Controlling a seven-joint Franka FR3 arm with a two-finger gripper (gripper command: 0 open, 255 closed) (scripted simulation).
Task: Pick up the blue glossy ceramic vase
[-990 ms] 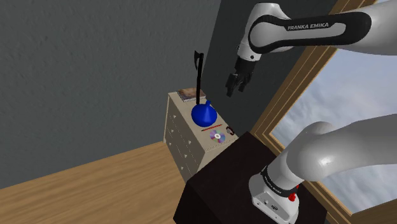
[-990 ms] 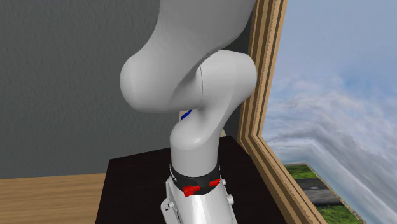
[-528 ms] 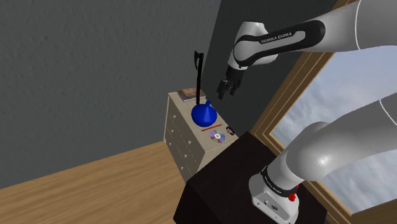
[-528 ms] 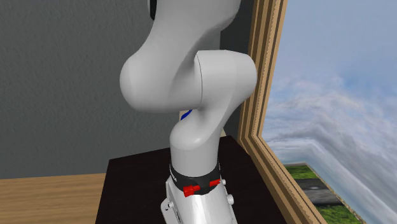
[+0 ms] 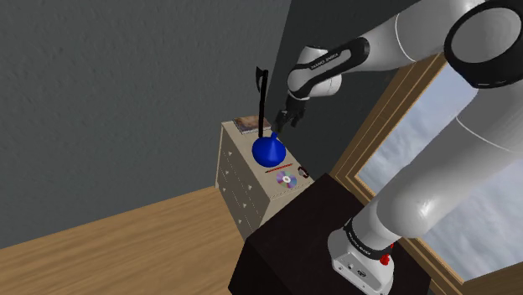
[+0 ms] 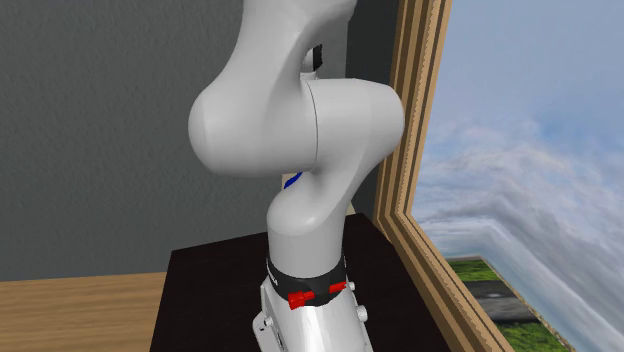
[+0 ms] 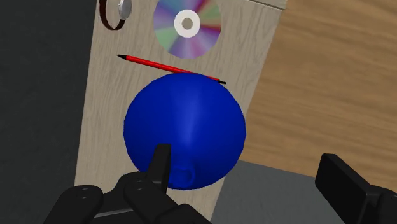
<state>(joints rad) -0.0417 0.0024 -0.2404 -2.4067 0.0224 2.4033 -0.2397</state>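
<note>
The white arm (image 5: 436,126) reaches from the dark stand (image 5: 293,243) at the shoulder view's lower right up and across to centre frame. There a pale wooden chest of drawers (image 5: 239,180) carries the round blue vase (image 5: 268,151). The gripper (image 5: 285,120) hangs just above the vase's upper right. In the wrist view its fingers (image 7: 159,165) are spread and released, clasping nothing. The vase (image 7: 184,130) lies below them, its small neck just beside one finger and well apart from the other. A tall black axe-like piece (image 5: 261,96) stands upright close behind the vase. On the chest top in front of the vase lie a shiny disc (image 7: 187,23) and a thin red pencil (image 7: 168,66) touching the vase's outline.
</note>
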